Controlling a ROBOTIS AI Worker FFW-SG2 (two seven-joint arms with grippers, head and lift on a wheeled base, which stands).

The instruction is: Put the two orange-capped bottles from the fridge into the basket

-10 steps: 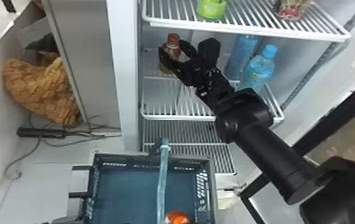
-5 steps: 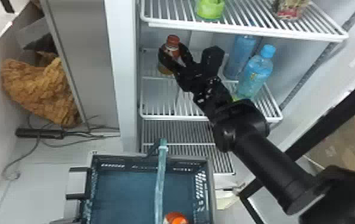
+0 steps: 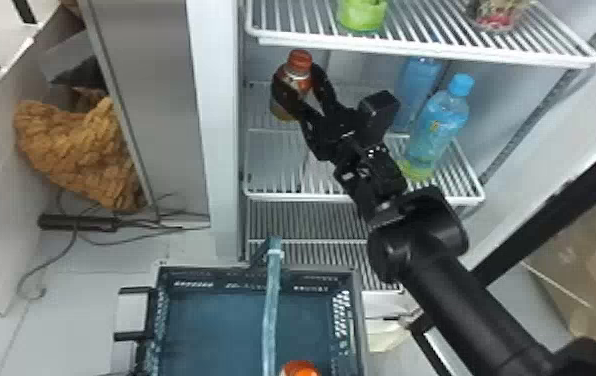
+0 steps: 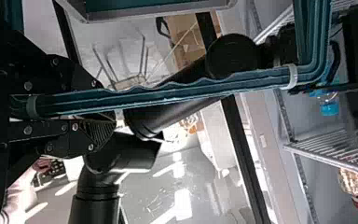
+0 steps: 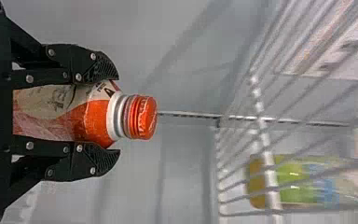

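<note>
The second bottle is being picked: the right gripper [image 5: 119, 114] is closed to the width of the orange-capped bottle [image 5: 91, 116], a finger against each side, upright over the fridge's middle shelf [image 3: 307, 198]. Another orange cap [image 3: 301, 369] shows in the basket [image 3: 357, 310], whose handle [image 4: 168, 95] the left gripper [image 4: 105, 107] has pinched. Next calls for drawing the bottle forward, clear of the upper shelf [image 3: 427, 56], then lowering it beside the handle.

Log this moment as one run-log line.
right hand: closed on orange-capped bottle, inside fridge | left hand: closed on basket handle | basket: second orange-capped bottle inside
</note>
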